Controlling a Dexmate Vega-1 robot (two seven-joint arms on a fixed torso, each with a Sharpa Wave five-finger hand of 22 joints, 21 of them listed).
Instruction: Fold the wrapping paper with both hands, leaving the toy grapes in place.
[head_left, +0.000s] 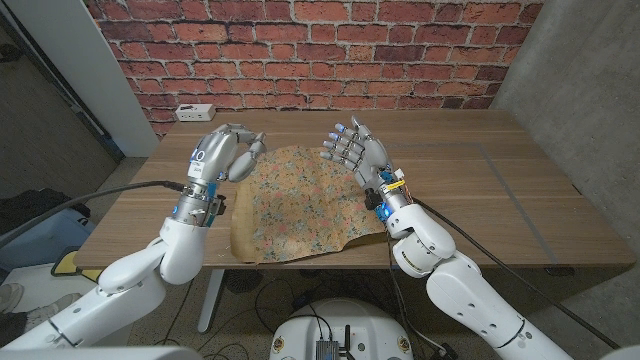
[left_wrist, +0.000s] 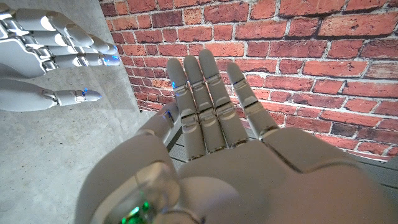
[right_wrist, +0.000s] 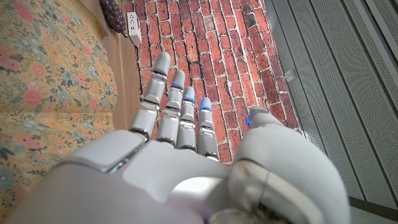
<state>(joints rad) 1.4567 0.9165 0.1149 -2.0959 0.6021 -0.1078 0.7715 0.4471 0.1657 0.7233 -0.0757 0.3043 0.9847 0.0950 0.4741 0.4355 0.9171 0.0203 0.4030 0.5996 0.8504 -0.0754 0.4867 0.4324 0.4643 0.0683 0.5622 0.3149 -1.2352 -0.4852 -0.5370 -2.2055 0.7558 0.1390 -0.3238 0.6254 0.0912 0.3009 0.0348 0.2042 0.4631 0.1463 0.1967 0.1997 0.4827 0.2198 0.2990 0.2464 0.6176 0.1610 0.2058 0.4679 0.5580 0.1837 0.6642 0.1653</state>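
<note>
The floral wrapping paper (head_left: 300, 205) lies spread on the wooden table (head_left: 470, 190), its near edge reaching the table's front edge; it also shows in the right wrist view (right_wrist: 43, 74). My left hand (head_left: 225, 152) hovers over the paper's far left corner, fingers curled and holding nothing (left_wrist: 211, 118). My right hand (head_left: 355, 150) is raised over the paper's far right edge, fingers spread and empty (right_wrist: 174, 118). Dark purple toy grapes (right_wrist: 114, 12) sit on the table beyond the paper, near a white power strip. In the head view my left hand covers that spot.
A white power strip (head_left: 195, 110) lies at the table's far left by the brick wall (head_left: 320, 50). Thin tape lines (head_left: 505, 195) mark the bare right half of the table. My right hand's fingers (left_wrist: 56, 37) show in the left wrist view.
</note>
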